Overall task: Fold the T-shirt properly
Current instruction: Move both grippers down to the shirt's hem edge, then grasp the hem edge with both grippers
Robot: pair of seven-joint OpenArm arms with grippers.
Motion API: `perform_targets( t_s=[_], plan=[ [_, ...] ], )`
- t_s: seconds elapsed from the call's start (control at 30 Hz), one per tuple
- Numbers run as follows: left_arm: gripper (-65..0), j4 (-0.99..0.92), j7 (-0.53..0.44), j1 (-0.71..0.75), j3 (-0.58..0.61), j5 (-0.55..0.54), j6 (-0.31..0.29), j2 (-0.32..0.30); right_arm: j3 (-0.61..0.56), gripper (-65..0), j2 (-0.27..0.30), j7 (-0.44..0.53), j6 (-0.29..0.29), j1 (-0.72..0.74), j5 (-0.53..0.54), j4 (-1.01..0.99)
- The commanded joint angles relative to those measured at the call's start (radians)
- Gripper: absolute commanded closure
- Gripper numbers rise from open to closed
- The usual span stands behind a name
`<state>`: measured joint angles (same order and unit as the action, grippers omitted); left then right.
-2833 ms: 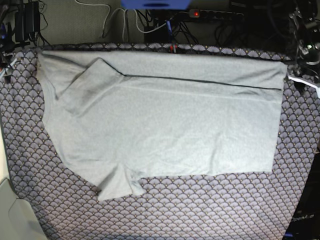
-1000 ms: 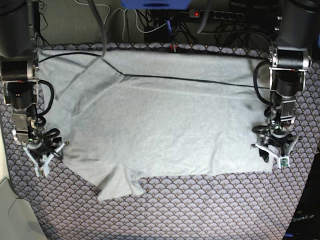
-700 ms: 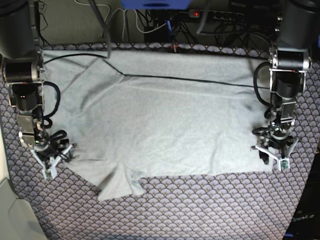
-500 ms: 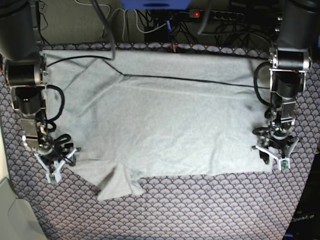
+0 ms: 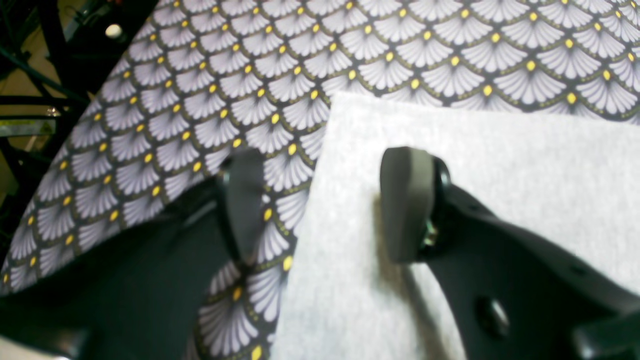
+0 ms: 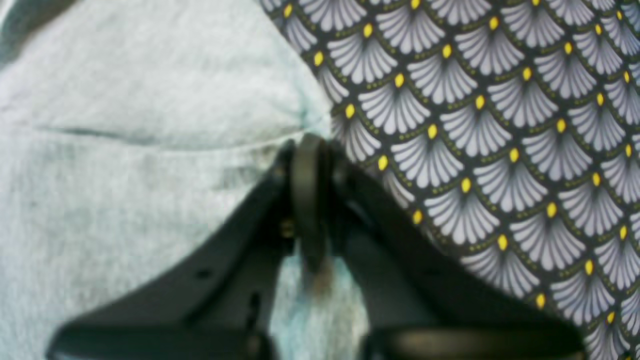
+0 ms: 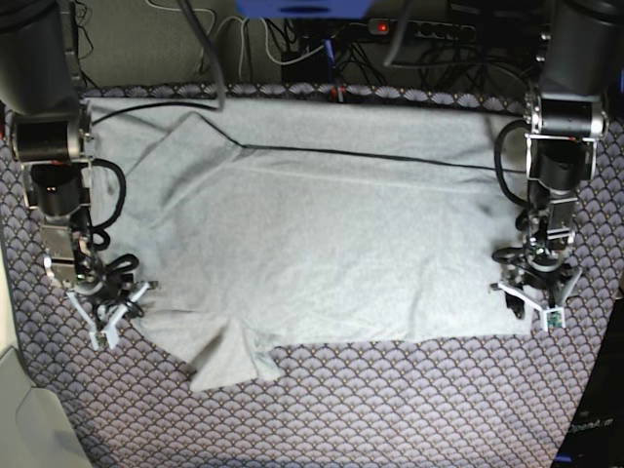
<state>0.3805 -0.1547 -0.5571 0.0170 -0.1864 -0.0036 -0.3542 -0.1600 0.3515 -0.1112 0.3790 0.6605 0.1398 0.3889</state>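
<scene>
Grey heather cotton T-shirt (image 7: 331, 234) lies spread nearly flat on the purple-grey fan-patterned tablecloth (image 7: 390, 409), with only its far long edge turned over along a thin dark seam and one sleeve laid inward, so most folding is yet to do. At the near shoulder edge, the right gripper (image 6: 307, 200) has its jaws pressed together on a pinch of the fabric. At the near hem corner, the left gripper (image 5: 325, 210) stands wide open astride the cloth's edge, holding nothing.

Right claw (image 6: 310, 200) pinched closed, left claw (image 5: 325, 210) spread wide — both arms reaching low
</scene>
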Motion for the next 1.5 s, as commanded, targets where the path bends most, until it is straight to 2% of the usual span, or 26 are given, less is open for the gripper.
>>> perform_targets(
  t_s=[0.0, 0.37, 0.5, 0.63, 0.87, 1.13, 1.47],
  plan=[
    [-36.5, 0.012, -0.023, -0.034, 0.001, 0.001, 0.004, -0.015, 0.003, 0.0, 0.007, 0.006, -0.004, 0.015, 0.007, 0.012],
    [-36.4, 0.021, -0.021, -0.053, -0.002, -0.005, 0.007, -0.013, 0.003, 0.0, 0.010, 0.003, -0.004, 0.009, 0.007, 0.025],
    [-36.4, 0.019, -0.023, -0.054, -0.004, -0.005, 0.007, -0.013, 0.003, 0.0, 0.010, -0.002, -0.004, 0.000, 0.007, 0.095],
    [-36.5, 0.010, -0.024, -0.057, -0.001, -0.005, 0.007, -0.013, 0.004, 0.0, 0.007, -0.048, -0.004, 0.000, 0.007, 0.103],
    [-36.5, -0.068, -0.026, -0.114, 0.001, 0.001, 0.007, 0.019, 0.003, 0.0, -0.006, -0.051, -0.002, 0.000, 0.007, 0.103],
    [-36.4, -0.090, -0.026, -0.111, -0.004, -0.006, 0.007, 0.020, 0.003, 0.0, -0.004, -0.051, -0.002, 0.000, 0.007, 0.103],
    [-36.3, -0.090, -0.024, -0.040, -0.005, -0.008, 0.007, 0.022, 0.003, 0.0, -0.004, -0.051, -0.002, 0.000, 0.007, 0.103]
  ],
)
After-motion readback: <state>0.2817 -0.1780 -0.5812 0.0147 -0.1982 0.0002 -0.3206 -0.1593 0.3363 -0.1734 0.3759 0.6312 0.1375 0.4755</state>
